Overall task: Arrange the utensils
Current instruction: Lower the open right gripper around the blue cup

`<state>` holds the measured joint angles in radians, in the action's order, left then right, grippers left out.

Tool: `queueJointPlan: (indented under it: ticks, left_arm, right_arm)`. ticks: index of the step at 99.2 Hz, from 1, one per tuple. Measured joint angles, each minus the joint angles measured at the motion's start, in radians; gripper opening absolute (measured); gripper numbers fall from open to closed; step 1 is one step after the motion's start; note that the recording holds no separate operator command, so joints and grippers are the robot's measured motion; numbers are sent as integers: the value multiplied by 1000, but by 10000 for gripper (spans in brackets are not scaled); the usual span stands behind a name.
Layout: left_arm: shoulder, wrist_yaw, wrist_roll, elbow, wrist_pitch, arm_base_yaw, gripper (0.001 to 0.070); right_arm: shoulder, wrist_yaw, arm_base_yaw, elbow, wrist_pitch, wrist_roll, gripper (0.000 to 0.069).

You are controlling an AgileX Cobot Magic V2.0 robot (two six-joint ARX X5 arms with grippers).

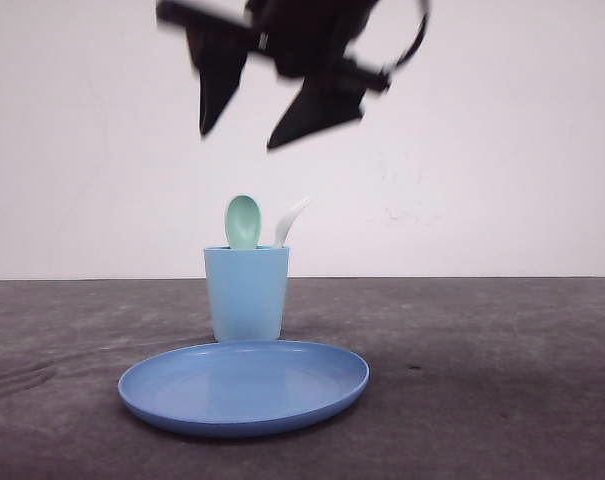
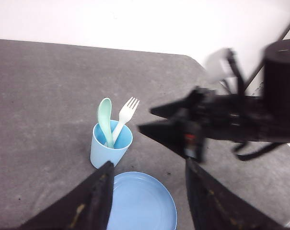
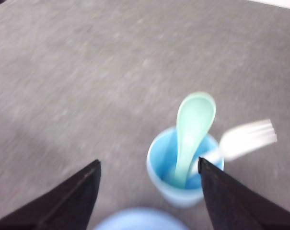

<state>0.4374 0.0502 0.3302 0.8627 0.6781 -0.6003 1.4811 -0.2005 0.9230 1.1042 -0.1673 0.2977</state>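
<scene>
Mint-green spoon and white fork stood upright together in light blue cup, cup behind blue plate, right gripper above, jaws wide, empty, left gripper likewise wide, empty

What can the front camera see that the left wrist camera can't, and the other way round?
Front view: the light blue plastic cup side-on, with the round blue plate nearly edge-on. Left wrist view: down inside the cup, the small white plastic fork's four tines, and the open left gripper. Both: cup, plate, fork, mint-green plastic spoon and the open right gripper.
</scene>
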Motion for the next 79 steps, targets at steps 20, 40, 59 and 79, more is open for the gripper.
queueJointPlan:
  ticks: [20, 40, 59, 79]
  left_arm:
    - [0, 0, 0, 0, 9, 0, 280]
    - [0, 0, 0, 0, 14, 0, 280]
    - [0, 0, 0, 0, 23, 0, 280]
    - [0, 1, 0, 0, 32, 0, 280]
  right_arm:
    - [-45, 48, 35, 0, -265, 77, 630]
    - [21, 40, 25, 0, -311, 135, 680]
    - [133, 44, 8, 0, -192, 171, 681]
    - [221, 88, -32, 0, -51, 177, 681]
